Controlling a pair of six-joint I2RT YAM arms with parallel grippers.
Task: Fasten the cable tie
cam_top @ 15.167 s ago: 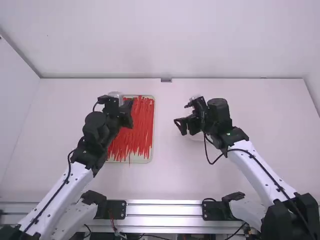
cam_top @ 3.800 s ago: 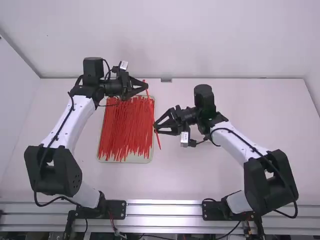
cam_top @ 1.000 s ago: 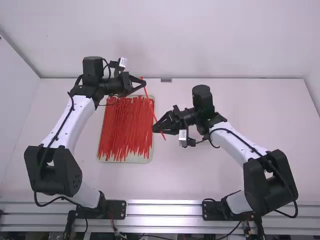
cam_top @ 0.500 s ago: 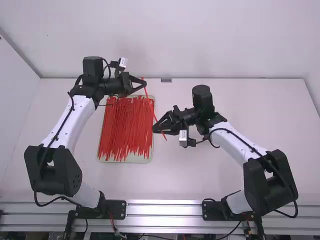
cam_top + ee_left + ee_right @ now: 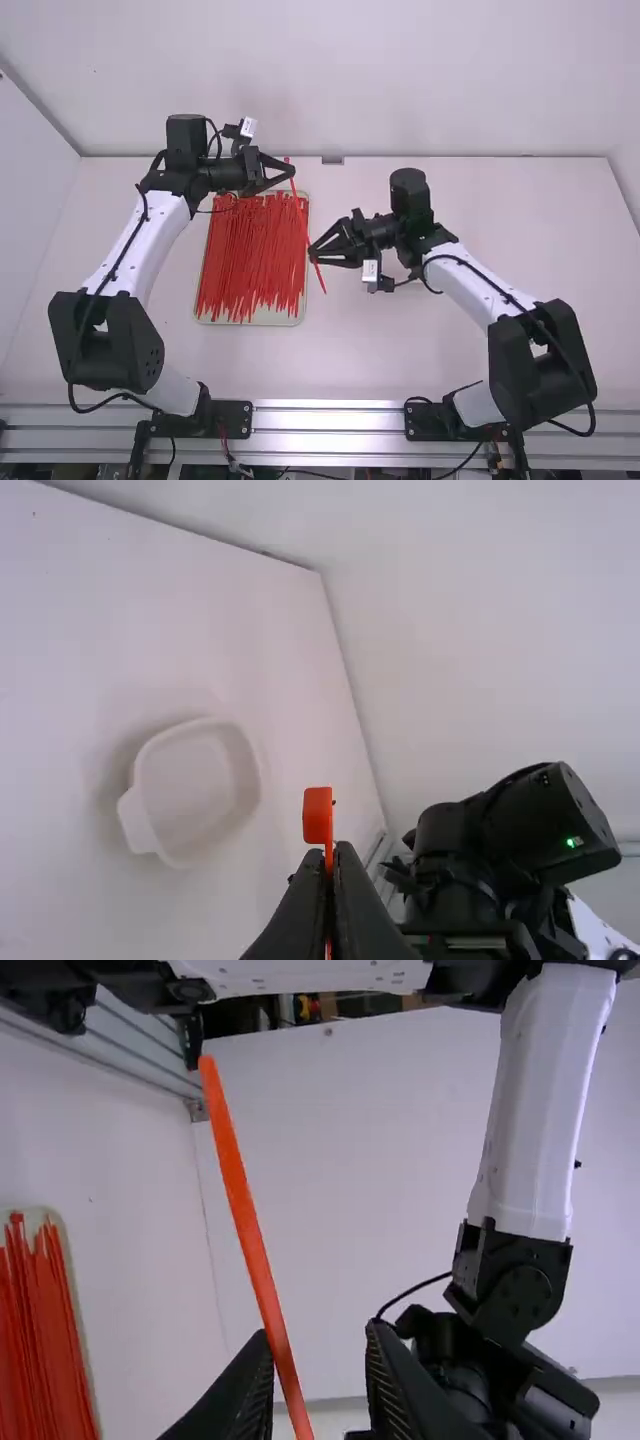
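One tie: left gripper (image 5: 285,173) pinches it over tray's (image 5: 255,321) far edge; right gripper's (image 5: 318,250) parted fingers (image 5: 395,1380) straddle it beside tray.

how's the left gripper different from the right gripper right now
The left gripper is shut on a red tie head. The right gripper is open, with a red tie strip running between its fingers. The left gripper is by the far end of the tray, while the right gripper is off the tray's right side, over bare table. Both are black and two-fingered, both at the same tie.
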